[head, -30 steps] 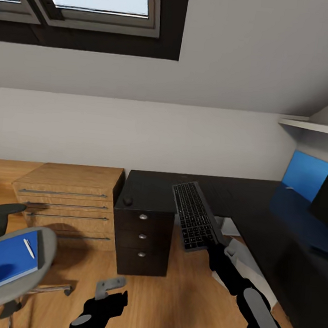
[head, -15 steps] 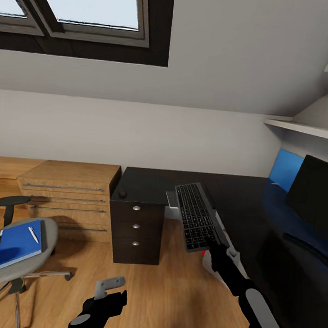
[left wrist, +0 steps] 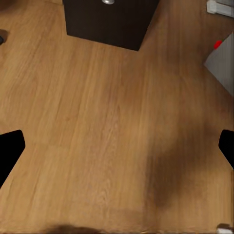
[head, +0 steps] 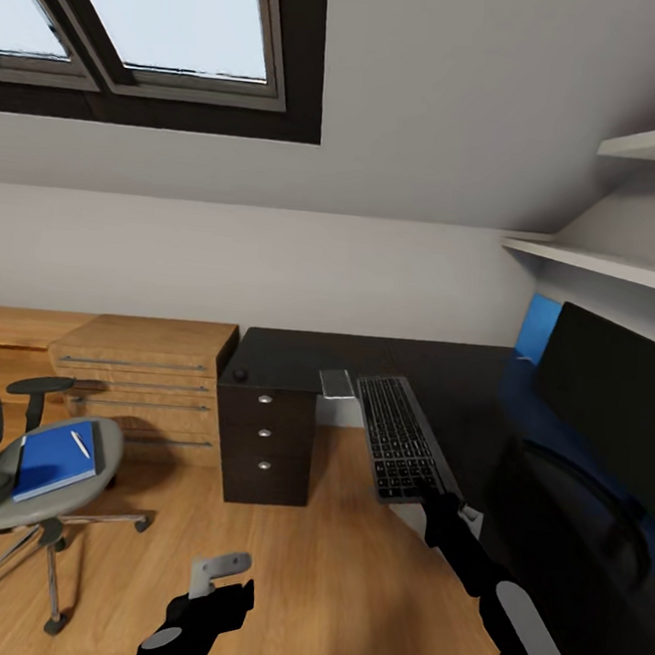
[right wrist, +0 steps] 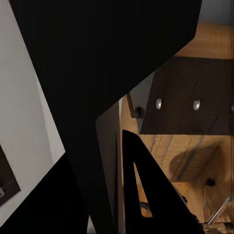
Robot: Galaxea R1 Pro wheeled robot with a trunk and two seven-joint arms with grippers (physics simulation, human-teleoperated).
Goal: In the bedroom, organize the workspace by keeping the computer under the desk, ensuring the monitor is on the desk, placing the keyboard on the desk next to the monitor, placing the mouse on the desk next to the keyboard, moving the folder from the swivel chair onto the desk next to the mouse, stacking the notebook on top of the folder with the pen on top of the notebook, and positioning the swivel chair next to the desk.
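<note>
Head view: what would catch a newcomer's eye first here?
The black keyboard stands out, held up by the right gripper at its near end, off the edge of the black desk and above the wooden floor. Next comes the bright blue folder lying on the swivel chair at the left, a whitish pen on top. The wide black monitor stands on the desk at the right.

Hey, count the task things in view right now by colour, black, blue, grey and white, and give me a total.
Black: 4, desk, keyboard, monitor, mouse
Blue: 1, folder
Grey: 3, chair, computer, notebook
White: 1, pen
Total: 9
</note>
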